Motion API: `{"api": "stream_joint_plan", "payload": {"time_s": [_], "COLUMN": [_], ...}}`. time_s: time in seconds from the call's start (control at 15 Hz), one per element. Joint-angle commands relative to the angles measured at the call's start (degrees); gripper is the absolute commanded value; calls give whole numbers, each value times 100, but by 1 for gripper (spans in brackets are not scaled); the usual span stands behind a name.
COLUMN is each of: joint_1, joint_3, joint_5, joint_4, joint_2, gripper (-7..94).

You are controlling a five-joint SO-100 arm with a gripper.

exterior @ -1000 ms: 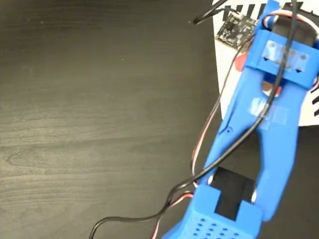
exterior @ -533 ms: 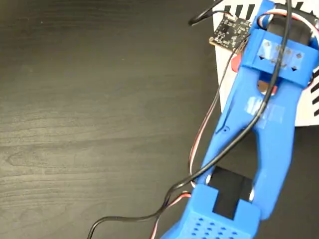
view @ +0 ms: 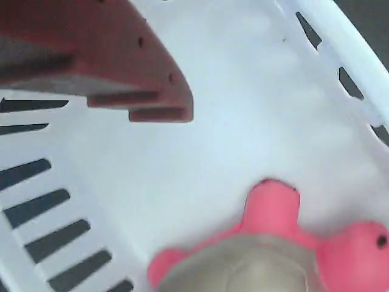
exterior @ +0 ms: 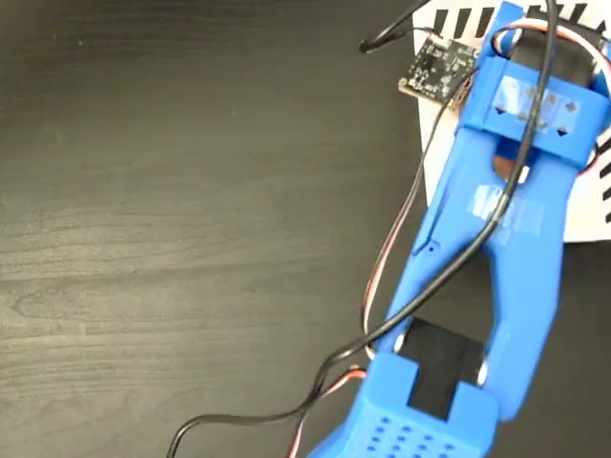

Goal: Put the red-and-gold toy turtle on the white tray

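In the wrist view the red-and-gold toy turtle (view: 267, 255) lies on the white tray (view: 243, 91), its pink head at the lower right and one foot pointing up. My gripper (view: 188, 188) is open above it. Only one red finger (view: 140, 79) shows, at the upper left, clear of the turtle. Black stripes run along the tray's edges. In the fixed view the blue arm (exterior: 496, 248) reaches over the tray (exterior: 584, 212) at the upper right and hides the gripper and the turtle.
A dark wooden table (exterior: 191, 191) fills the left and middle of the fixed view. A small circuit board (exterior: 437, 67) sits on the wrist at the tray's left edge. Black and red cables (exterior: 382, 277) hang off the arm towards the bottom.
The arm has shifted a little up and left over the tray. The red of the turtle that showed beneath the arm is now covered.
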Motion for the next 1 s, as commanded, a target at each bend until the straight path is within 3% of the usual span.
{"api": "stream_joint_plan", "payload": {"time_s": [0.0, 0.2, 0.33, 0.4, 0.73, 0.93], "joint_1": [-18, -141, -439, -703, -2566, -3595], "joint_3": [-88, -141, -132, 9, 2391, 4649], "joint_5": [9, -35, 9, 18, 413, 53], "joint_4": [-18, -9, -26, -62, -1195, -2206], "joint_2": [721, 1494, 2171, 2522, 4491, 6258], "gripper": [57, 29, 16, 1, 0, 0]}}
